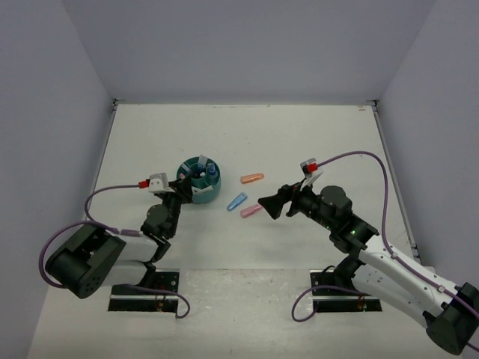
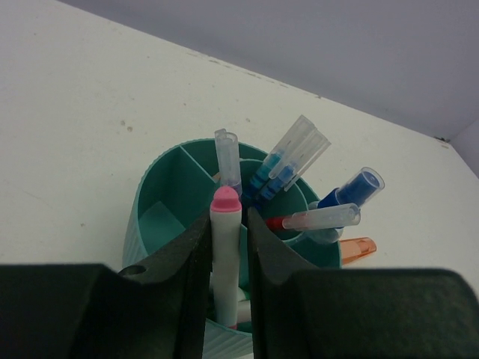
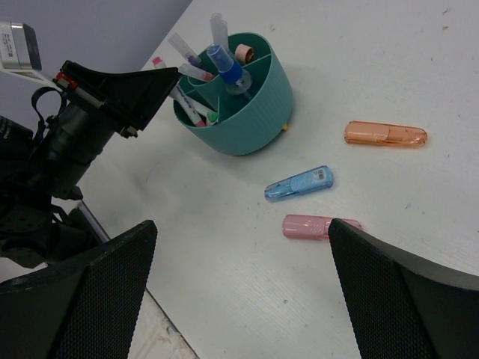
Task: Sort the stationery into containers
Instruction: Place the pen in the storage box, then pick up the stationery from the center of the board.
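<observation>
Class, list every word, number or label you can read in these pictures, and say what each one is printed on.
No text can be read in any view.
Blue marker: small dark print near one end, too small to read.

White table (image 1: 299, 134) carries teal organizer (image 3: 251, 112), orange marker (image 1: 251, 178), light-blue marker (image 1: 236, 201), pink marker (image 1: 251, 211).
</observation>
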`<state>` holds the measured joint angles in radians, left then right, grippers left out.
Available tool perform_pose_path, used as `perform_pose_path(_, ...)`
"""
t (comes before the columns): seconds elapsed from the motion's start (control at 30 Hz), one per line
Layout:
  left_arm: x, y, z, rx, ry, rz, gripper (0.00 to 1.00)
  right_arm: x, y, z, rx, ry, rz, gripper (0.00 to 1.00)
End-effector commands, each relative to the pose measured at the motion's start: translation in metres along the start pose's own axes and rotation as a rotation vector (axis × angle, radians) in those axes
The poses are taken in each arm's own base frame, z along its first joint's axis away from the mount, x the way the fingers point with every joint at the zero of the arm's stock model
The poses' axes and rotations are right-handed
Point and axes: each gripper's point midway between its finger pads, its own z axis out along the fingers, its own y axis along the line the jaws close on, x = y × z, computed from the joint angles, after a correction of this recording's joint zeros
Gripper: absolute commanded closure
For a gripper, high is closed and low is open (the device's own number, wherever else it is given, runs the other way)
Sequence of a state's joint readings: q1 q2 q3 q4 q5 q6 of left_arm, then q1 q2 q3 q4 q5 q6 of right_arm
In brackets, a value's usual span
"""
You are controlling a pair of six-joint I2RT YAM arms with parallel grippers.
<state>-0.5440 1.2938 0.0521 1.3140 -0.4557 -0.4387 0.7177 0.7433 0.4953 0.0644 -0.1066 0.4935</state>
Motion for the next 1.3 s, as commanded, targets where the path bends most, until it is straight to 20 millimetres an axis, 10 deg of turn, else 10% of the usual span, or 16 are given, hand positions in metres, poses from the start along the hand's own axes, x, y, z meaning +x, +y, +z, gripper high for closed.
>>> perform_pose_path(0.0,-0.076,-0.023,-0.014,0.095,-0.293,-0.166,0.69,-0.011,0.004,-0.002,-0.011,-0.036,-0.024,0.02)
perform_pose_path(0.43,-0.099,-0.043,-0.043,0.187,-0.295,-0.272,0.19,-0.007,-0.010,0.011,0.080,0.008,0.024,0.02)
perform_pose_path(0.6,-0.104,-0.047,-0.038,0.115,-0.173,-0.291,0.00,0.029,-0.054,0.023,0.359,0.203,0.118,0.04)
perform_pose_path(0.83,-0.111,-0.063,-0.025,-0.124,0.227,-0.188,0.00,0.058,-0.088,0.034,0.725,0.378,0.244,0.27)
perform_pose_path(0.9,-0.086,-0.051,-0.030,-0.222,0.382,-0.088,0.00,0.066,-0.082,0.043,0.737,0.350,0.309,0.27)
perform_pose_path(1.27,-0.106,-0.011,-0.061,-0.452,0.328,-0.197,0.00,0.068,-0.057,0.077,0.698,0.291,0.411,0.31)
